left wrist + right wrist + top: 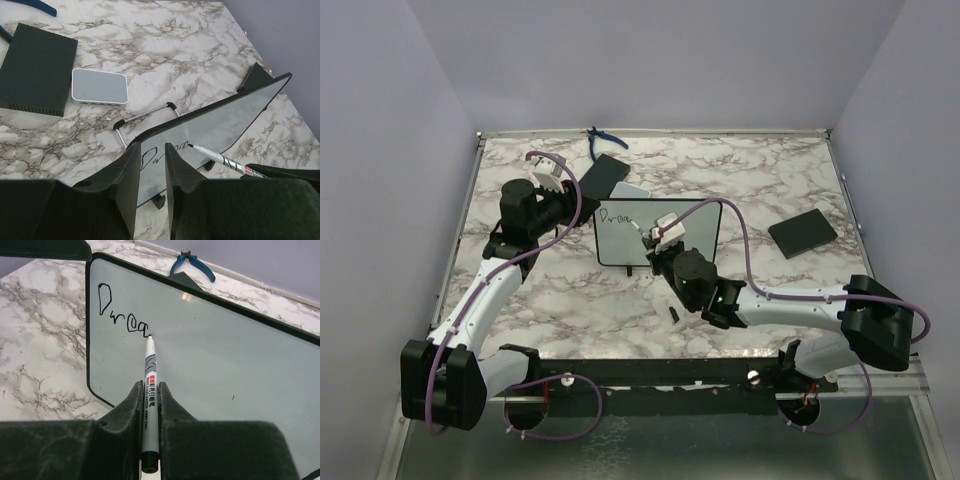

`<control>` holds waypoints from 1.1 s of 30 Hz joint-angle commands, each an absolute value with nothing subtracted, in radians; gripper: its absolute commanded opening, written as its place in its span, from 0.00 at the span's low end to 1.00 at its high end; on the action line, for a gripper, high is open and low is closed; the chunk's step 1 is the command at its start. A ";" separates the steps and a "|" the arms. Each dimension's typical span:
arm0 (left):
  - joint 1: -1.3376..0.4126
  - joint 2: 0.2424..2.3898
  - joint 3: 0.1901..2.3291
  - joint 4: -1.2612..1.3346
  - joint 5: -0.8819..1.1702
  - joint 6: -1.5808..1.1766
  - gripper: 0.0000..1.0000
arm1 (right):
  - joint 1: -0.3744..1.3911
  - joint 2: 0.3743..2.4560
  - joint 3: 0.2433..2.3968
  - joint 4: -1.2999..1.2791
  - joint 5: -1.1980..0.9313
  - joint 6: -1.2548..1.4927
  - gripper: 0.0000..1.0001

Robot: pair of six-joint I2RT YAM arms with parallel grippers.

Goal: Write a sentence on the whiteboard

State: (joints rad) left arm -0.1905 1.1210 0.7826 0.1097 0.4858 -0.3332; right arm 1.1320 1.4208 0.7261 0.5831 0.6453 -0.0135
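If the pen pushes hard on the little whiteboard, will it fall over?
On its own it would probably tip easily: the whiteboard looks thin and stands on small feet. The left claw pinching its edge likely steadies it. It seems stiff: its face looks flat under the marker tip.

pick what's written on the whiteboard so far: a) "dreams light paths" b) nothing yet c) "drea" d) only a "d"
c, the right wrist view shows "Drea" on the whiteboard, with the marker tip at the last letter, held in the right claw.
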 commanded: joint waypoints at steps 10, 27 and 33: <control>-0.196 1.103 0.767 0.112 0.495 -0.338 0.27 | 1.136 1.280 0.690 0.567 0.635 -0.063 0.00; -0.195 1.101 0.767 0.112 0.495 -0.337 0.27 | 1.135 1.363 0.714 0.563 0.634 -0.037 0.00; -0.196 1.104 0.767 0.113 0.497 -0.336 0.27 | 1.136 1.367 0.716 0.571 0.642 -0.035 0.00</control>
State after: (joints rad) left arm -0.1921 1.1198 0.7769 0.1093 0.4862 -0.3367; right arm 1.1324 1.3586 0.6971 0.5732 0.6312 -0.0444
